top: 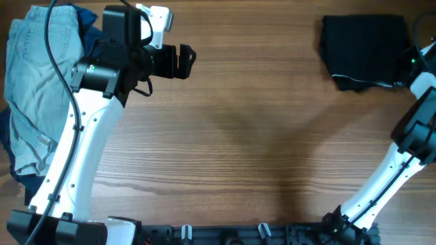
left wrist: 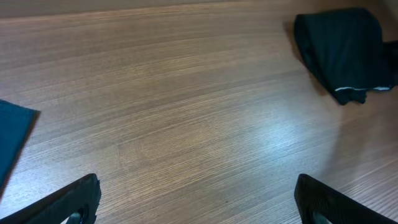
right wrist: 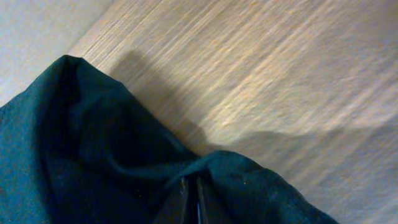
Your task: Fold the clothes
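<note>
Denim shorts [top: 34,82]: pale blue, heaped along the left edge of the surface over a navy garment [top: 83,20]; stiffer cloth, probably best taken at the waistband.
Left pincer [top: 187,61]: jaws wide apart, empty, above bare surface beside that pile.
Black shorts [top: 364,51]: folded bundle in the far-right corner; soft, light, likely to slump, so grip hems or corners.
Right pincer [right wrist: 191,200]: jaws together, clamped on a fold of the black shorts.

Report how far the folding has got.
Done: black shorts lie folded at the far right. In hand: right gripper pinches their fabric, shut; left gripper hangs open over the table. To do: denim shorts and navy garment lie heaped, unfolded, at the left.
</note>
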Robot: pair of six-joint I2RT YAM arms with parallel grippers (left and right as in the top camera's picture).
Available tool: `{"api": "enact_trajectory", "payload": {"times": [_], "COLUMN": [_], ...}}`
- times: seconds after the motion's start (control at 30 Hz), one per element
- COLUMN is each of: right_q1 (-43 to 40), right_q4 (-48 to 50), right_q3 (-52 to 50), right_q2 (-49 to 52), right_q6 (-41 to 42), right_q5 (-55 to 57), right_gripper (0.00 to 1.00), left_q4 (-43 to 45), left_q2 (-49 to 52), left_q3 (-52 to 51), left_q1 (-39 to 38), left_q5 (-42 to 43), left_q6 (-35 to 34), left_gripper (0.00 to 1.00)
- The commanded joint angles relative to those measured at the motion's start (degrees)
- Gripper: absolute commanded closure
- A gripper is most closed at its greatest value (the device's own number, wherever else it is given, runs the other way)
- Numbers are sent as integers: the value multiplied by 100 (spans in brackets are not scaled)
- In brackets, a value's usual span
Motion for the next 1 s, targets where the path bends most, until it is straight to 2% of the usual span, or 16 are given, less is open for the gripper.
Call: {"api": "enact_trajectory", "payload": {"times": [0.0, 0.07, 0.1, 0.17, 0.2, 0.23, 0.47, 0.57, 0.63, 0.7, 0.83, 0.97], "right_q1": [50, 17, -2, -33, -74, -118, -190, -190, -190, -190, -190, -190], "right_q4": [-184, -376, -496, -734, -909, -999, -1814, -2472, -3486, -4024, -4566, -5016], "right_q3": [-17, 59, 149, 319, 411, 442, 444, 444, 444, 444, 444, 444], "right_q2": [339, 339, 323, 164, -44, -291, -3276, -4387, -5556, -6336, -7838, -8826], "right_q6": [173, 166, 61, -87, -85, -31, -190, -407, -470, -466, -422, -334], "right_q5": [48, 87, 122, 295, 339, 334, 319, -262, -831, -1285, -1845, -1840], "right_gripper": [94, 95, 87, 34, 4, 1, 0, 0, 0, 0, 0, 0], "left_q4": [22, 35, 63, 186, 356, 479, 632, 608, 619, 645, 352, -356], "left_q2": [103, 136, 168, 173, 173, 168, 120, -90, -531, -1093, -2271, -2763], "left_q3": [4, 4, 4, 4, 7, 7, 7, 11, 131, 168, 166, 166], "left_q1": [-9, -9, -9, -9, -9, -9, -9, -9, -9, -9, -9, -9], "left_q5": [-39, -37, -37, -37, -37, -37, -33, -15, -9, -13, -17, -107], "left_q6": [90, 87, 87, 87, 87, 87, 66, -162, -479, -474, -472, -505], "left_gripper": [0, 0, 0, 0, 0, 0, 0, 0, 0, 0, 0, 0]}}
